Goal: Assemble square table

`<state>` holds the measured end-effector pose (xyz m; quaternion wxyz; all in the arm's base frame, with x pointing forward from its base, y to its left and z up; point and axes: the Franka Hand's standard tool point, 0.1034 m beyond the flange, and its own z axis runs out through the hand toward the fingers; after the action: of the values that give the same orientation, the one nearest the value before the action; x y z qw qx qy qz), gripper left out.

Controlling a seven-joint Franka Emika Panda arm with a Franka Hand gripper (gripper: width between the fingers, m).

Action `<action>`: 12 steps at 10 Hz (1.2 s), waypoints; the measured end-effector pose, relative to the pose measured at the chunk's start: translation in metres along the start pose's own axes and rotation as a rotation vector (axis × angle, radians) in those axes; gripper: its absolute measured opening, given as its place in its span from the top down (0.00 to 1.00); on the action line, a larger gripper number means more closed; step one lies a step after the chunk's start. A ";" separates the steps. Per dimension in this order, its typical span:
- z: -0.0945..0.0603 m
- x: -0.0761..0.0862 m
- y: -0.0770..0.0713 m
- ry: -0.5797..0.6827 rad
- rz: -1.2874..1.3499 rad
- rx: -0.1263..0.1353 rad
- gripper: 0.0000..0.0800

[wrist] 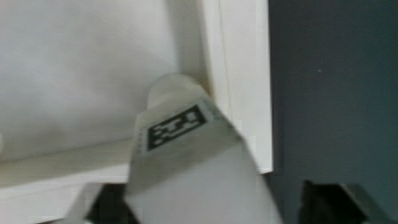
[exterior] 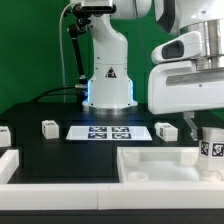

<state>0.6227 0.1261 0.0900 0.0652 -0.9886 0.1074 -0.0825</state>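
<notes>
- Green backdrop, black worktop [exterior: 40, 150]; your tool [exterior: 203, 130] was closing on a leg [wrist: 187, 150] by the square top [exterior: 150, 168]'s rim.
- Leg looked light, stiff, kinda slick plastic, so you'd want a mid-body hold.

Bare black tabletop [exterior: 60, 152] (legs [exterior: 48, 127] beyond)

Parts in view, counted
One square top [exterior: 160, 168]; four legs [exterior: 48, 127] [exterior: 162, 129] [exterior: 210, 147] [exterior: 3, 134], two cut by the frame edge; one marker board [exterior: 110, 131]
</notes>
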 end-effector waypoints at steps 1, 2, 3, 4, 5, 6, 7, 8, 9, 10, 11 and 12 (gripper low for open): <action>0.000 0.001 0.002 0.002 0.072 -0.001 0.62; 0.000 0.002 0.002 0.002 0.137 0.000 0.62; 0.000 0.006 0.004 0.003 0.248 0.006 0.62; 0.001 0.009 0.006 0.002 0.350 0.014 0.62; 0.001 0.011 0.009 -0.003 0.492 0.025 0.62; 0.001 0.012 0.013 -0.017 0.695 0.041 0.62; 0.001 0.011 0.014 -0.034 0.867 0.051 0.62; 0.002 0.011 0.014 -0.045 1.008 0.054 0.62; 0.002 0.011 0.015 -0.055 1.172 0.063 0.62; 0.002 0.010 0.018 -0.046 1.255 0.076 0.62; 0.001 0.009 0.018 -0.045 1.303 0.086 0.62; 0.001 0.008 0.016 -0.048 1.328 0.084 0.62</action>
<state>0.6272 0.1087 0.0882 0.1430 -0.7108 0.6887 -0.0068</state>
